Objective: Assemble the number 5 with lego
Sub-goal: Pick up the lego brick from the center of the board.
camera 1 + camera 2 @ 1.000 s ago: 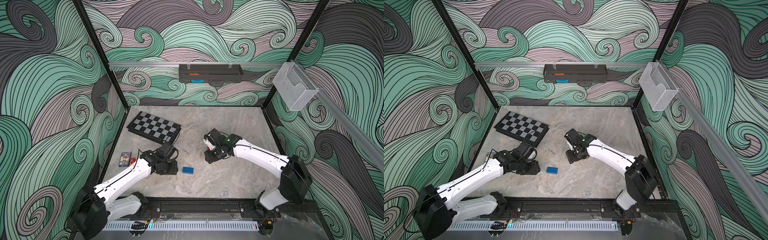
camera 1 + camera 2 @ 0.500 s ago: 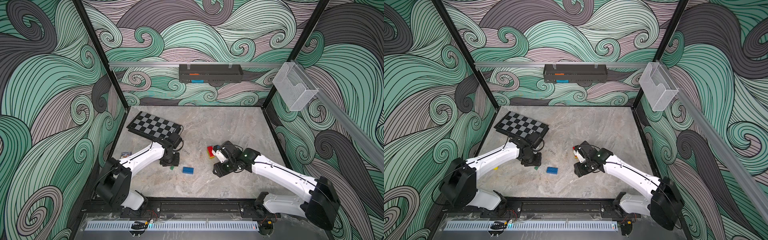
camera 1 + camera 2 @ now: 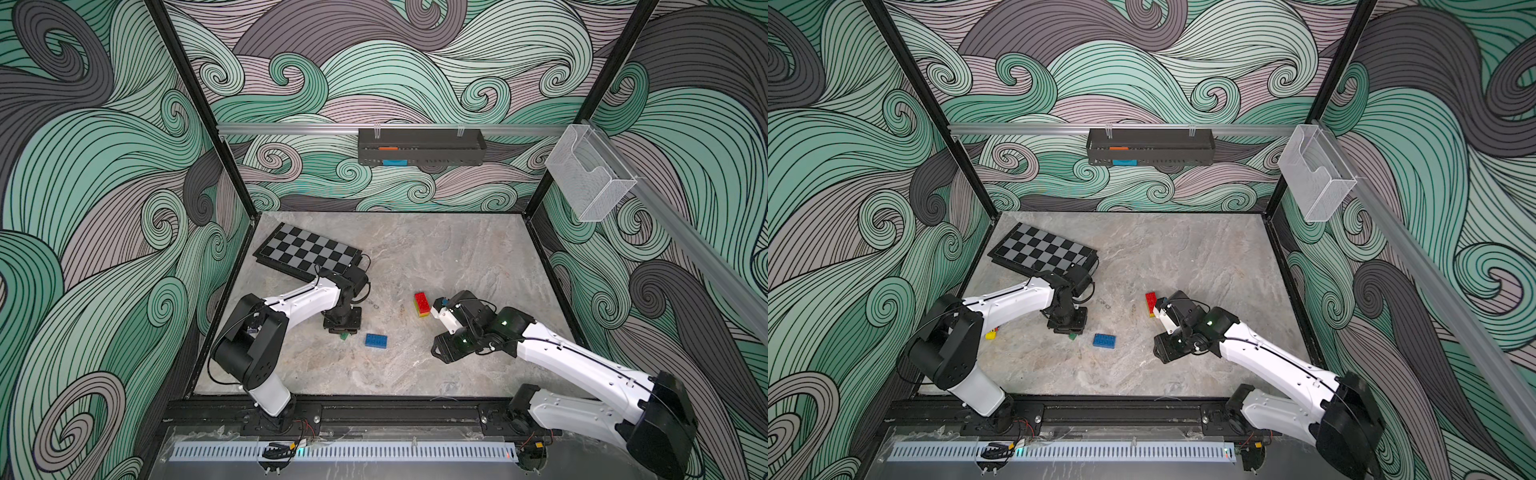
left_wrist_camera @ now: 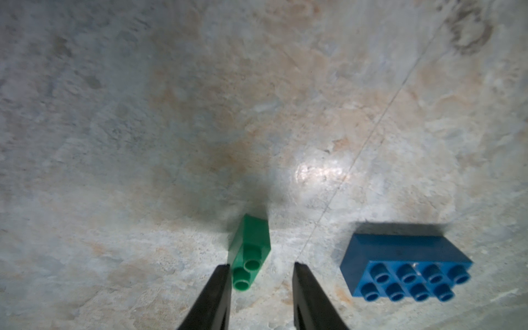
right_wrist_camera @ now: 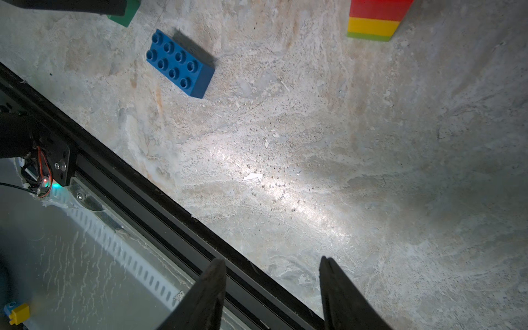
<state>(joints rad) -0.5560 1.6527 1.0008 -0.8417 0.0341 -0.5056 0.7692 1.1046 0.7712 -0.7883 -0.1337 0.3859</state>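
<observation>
A small dark green lego brick [image 4: 251,251] stands upright on the table between the fingers of my left gripper [image 4: 261,267]. It touches one finger and a gap shows at the other, so the jaws are open around it. In both top views the left gripper [image 3: 341,328] stands straight down over this brick [image 3: 343,336]. A blue eight-stud brick [image 3: 376,340] [image 4: 405,265] lies just to its right. A stack of red, yellow and lime green bricks [image 3: 422,304] [image 5: 374,20] stands mid-table. My right gripper [image 5: 273,261] [image 3: 438,353] is open and empty, in front of that stack.
A chessboard [image 3: 307,251] lies at the back left, close behind the left arm. The table top lies under the right gripper's fingers. A small yellow piece [image 3: 991,334] shows by the left arm. A black tray [image 3: 419,147] and a clear holder [image 3: 588,178] hang on the walls.
The left arm came down over the dark green brick and its jaws narrowed around it. The right gripper pulled back towards the front, uncovering the red, yellow and lime stack.
</observation>
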